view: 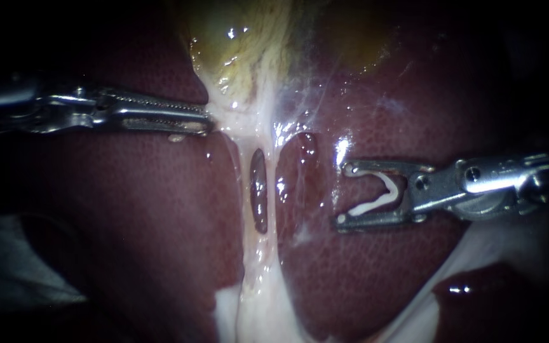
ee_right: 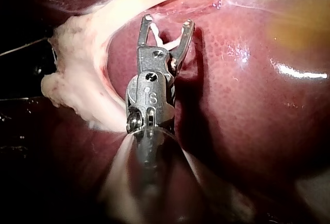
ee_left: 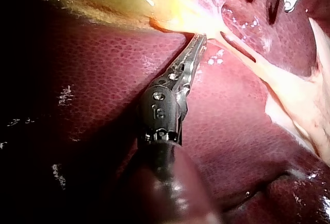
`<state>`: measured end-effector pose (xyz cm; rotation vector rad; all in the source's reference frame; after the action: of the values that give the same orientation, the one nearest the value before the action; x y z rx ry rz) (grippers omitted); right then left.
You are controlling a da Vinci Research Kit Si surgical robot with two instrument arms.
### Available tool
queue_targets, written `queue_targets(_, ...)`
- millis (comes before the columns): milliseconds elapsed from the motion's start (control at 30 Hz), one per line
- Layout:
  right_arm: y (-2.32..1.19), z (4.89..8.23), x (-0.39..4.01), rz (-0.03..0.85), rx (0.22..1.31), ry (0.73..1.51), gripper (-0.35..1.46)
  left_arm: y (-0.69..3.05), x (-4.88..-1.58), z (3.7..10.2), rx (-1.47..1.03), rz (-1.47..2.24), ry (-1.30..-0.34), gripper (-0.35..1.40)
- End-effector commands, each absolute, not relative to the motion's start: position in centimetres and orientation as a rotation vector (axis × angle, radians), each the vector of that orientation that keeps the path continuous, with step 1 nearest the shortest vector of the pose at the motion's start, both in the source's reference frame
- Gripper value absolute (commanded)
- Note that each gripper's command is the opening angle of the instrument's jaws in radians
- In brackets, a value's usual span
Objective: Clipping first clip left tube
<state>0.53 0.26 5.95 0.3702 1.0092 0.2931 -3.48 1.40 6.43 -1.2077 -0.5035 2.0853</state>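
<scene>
L instrument [ee_left: 200, 38] jaws closed on pale tissue [ee_left: 209, 26] at gallbladder [ee_left: 103, 0] edge; liver [ee_left: 93, 80] beneath; R instrument [ee_left: 273, 0] well ahead, jaws apart.

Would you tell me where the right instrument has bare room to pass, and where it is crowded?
Free: bare liver between the right instrument, jaws holding a clip, and the tubes, and below it. Crowded: where the left instrument grips pale tissue under the gallbladder.

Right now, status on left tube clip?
Left instrument shut on tissue under gallbladder. Right instrument holds clip, short of left tube. No clip placed; right tube between.
</scene>
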Motion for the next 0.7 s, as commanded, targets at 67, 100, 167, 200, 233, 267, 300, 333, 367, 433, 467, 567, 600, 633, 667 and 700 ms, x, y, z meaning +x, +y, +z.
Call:
queue_targets(67,0.26,5.95,0.53,0.293,0.370,1.009,0.49,1.39,-3.48,6.37,-1.208,2.085,-0.504,-0.35)
queue_targets(100,0.26,5.95,0.53,0.292,0.373,1.010,0.49,1.39,-3.46,6.31,-1.208,2.084,-0.507,-0.35)
queue_targets(167,0.26,5.95,0.53,0.291,0.375,1.011,0.49,1.41,-3.43,6.18,-1.207,2.080,-0.515,-0.35)
queue_targets(200,0.26,5.95,0.53,0.291,0.375,1.011,0.49,1.44,-3.40,6.07,-1.206,2.077,-0.522,-0.35)
queue_targets(233,0.26,5.95,0.53,0.290,0.378,1.012,0.49,1.46,-3.37,5.99,-1.205,2.075,-0.528,-0.35)
queue_targets(267,0.26,5.95,0.53,0.290,0.378,1.012,0.49,1.49,-3.34,5.91,-1.206,2.063,-0.528,-0.35)
queue_targets(300,0.26,5.95,0.53,0.290,0.378,1.013,0.49,1.52,-3.30,5.80,-1.213,2.059,-0.520,-0.35)
queue_targets(333,0.26,5.95,0.53,0.288,0.380,1.014,0.49,1.54,-3.27,5.74,-1.220,2.057,-0.516,-0.35)
queue_targets(367,0.26,5.95,0.53,0.288,0.380,1.014,0.49,1.56,-3.24,5.67,-1.225,2.056,-0.509,-0.35)
queue_targets(433,0.26,5.95,0.54,0.288,0.380,1.014,0.49,1.58,-3.20,5.57,-1.239,2.054,-0.499,-0.35)
queue_targets(467,0.26,5.95,0.54,0.287,0.383,1.015,0.49,1.58,-3.19,5.54,-1.240,2.051,-0.496,-0.35)
queue_targets(567,0.25,5.94,0.57,0.284,0.390,1.018,0.49,1.57,-3.19,5.52,-1.239,2.051,-0.496,-0.35)
queue_targets(600,0.25,5.93,0.59,0.282,0.395,1.020,0.49,1.57,-3.19,5.52,-1.239,2.051,-0.495,-0.35)
queue_targets(633,0.24,5.92,0.62,0.277,0.403,1.021,0.49,1.57,-3.19,5.53,-1.239,2.051,-0.495,-0.35)
queue_targets(667,0.23,5.90,0.64,0.276,0.407,1.026,0.49,1.57,-3.19,5.54,-1.239,2.051,-0.495,-0.35)
queue_targets(700,0.22,5.89,0.68,0.273,0.412,1.029,0.49,1.57,-3.19,5.54,-1.240,2.051,-0.495,-0.35)
